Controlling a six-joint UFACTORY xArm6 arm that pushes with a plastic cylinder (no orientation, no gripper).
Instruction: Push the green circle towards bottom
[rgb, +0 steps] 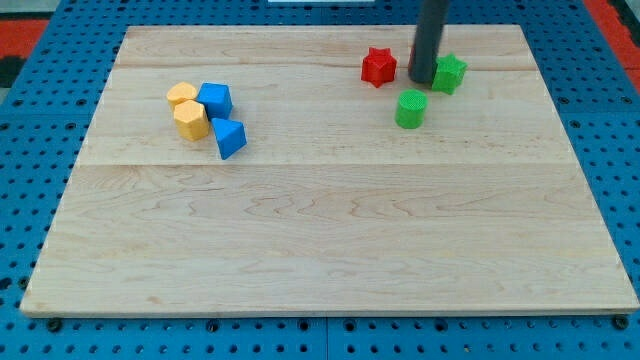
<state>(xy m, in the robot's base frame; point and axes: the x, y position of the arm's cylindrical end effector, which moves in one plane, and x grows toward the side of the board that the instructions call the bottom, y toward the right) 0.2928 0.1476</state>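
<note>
The green circle (411, 108) is a short green cylinder on the wooden board (320, 230), in the upper right part of the view. My tip (423, 80) is at the end of the dark rod, just above the green circle toward the view's top and a little to its right. The tip stands between the red star (378, 67) on its left and the green star (448, 73) on its right, close beside the green star. A small gap shows between the tip and the green circle.
A cluster sits at the upper left: a yellow hexagonal block, a yellow heart-shaped block, a blue block (215, 99) and a blue triangular block (229, 138), touching one another. The board lies on a blue pegboard surface (30, 150).
</note>
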